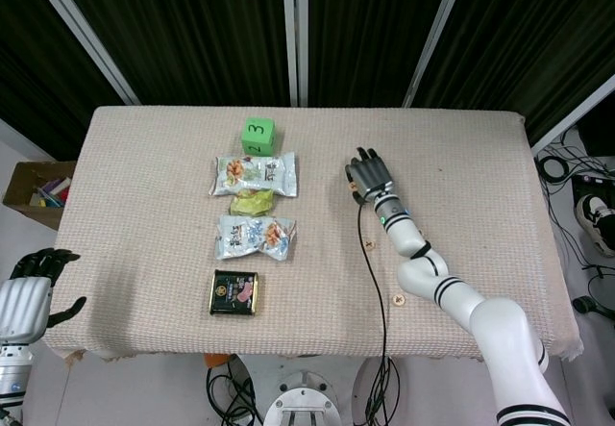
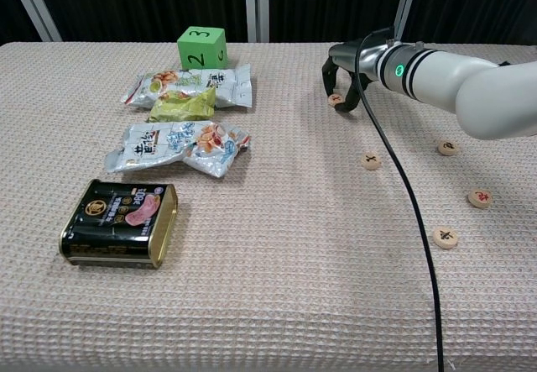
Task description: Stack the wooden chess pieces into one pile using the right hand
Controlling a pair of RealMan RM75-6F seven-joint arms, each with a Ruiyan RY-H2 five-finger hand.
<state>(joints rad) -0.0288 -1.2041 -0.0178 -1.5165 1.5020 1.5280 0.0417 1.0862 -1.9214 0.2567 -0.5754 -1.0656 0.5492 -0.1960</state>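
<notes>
Right robot hand arched over the far piece, fingers curled down around it and tips at or near the cloth. Placed so, apparently, to pinch that disc for the first lift. Whether the piece is already gripped: cannot tell, since it lies flat on the desk with fingers merely either side. In the head view, same robot hand seen from above, back uppermost, covering the piece.

Other four pieces scattered flat and well apart on the right half: one nearer the middle, one further right, a red-marked one, and the nearest. No pile begun; probably spread out to make each pick separate. Black cable trailing from the wrist across the cloth, passing near the pieces; could nudge one.

Left robot hand off the desk's left edge, holding nothing, fingers loosely apart, kept clear as the task wants the right only.

Clutter kept left: green cube, snack packs, a tin.

Desk covered in beige waffle-weave cloth. Dark curtains behind, a cardboard box on the floor at left, cables on the floor.
</notes>
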